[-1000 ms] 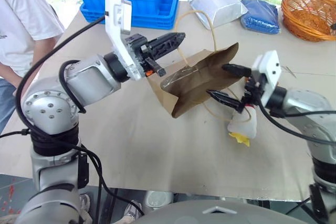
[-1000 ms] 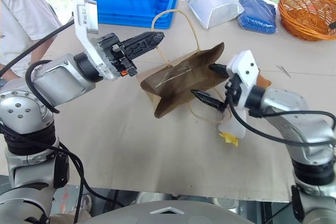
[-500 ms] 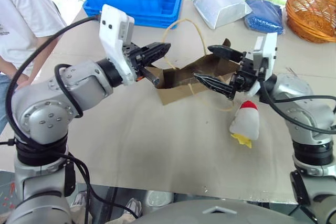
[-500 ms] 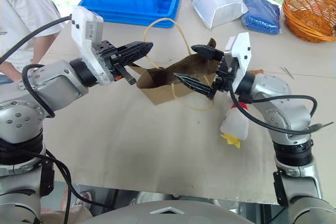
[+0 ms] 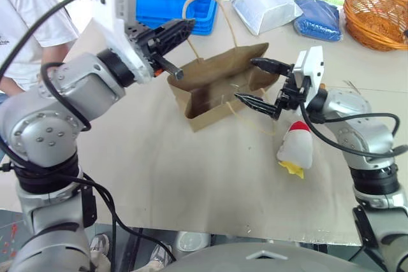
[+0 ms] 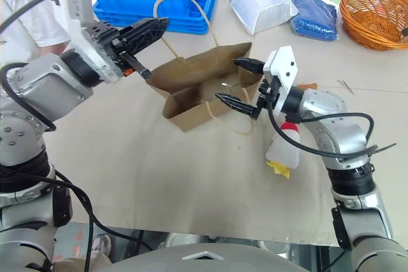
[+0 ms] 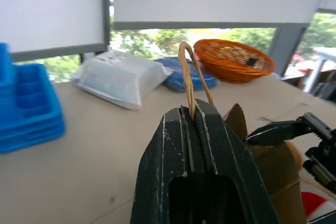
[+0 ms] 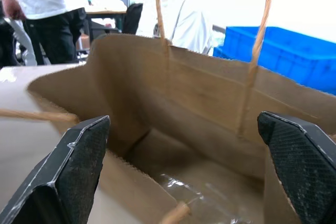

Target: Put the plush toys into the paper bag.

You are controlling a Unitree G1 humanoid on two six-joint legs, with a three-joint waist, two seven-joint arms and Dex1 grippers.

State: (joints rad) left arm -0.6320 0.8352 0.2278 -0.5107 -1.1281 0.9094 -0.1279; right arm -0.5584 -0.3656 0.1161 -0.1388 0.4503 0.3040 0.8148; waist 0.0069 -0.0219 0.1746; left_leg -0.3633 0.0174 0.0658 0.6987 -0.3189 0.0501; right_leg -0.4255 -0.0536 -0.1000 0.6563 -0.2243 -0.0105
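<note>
We are holding the bag point(image 5: 217, 84) up by its handle point(image 7: 188, 77) in the clamped left tool point(image 5: 175, 32), right tool point(image 6: 237, 83) gaping wide at its mouth, best kept spread before fetching the chicken point(image 5: 296, 150).

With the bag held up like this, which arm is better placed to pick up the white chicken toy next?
The right. The right gripper is open and empty at the paper bag mouth, with the chicken toy lying just below it. The left gripper is shut on the bag's handle, holding it up.

A tan table point(image 5: 159, 164) stands before bright windows point(image 7: 157, 38) with green foliage outside.
</note>
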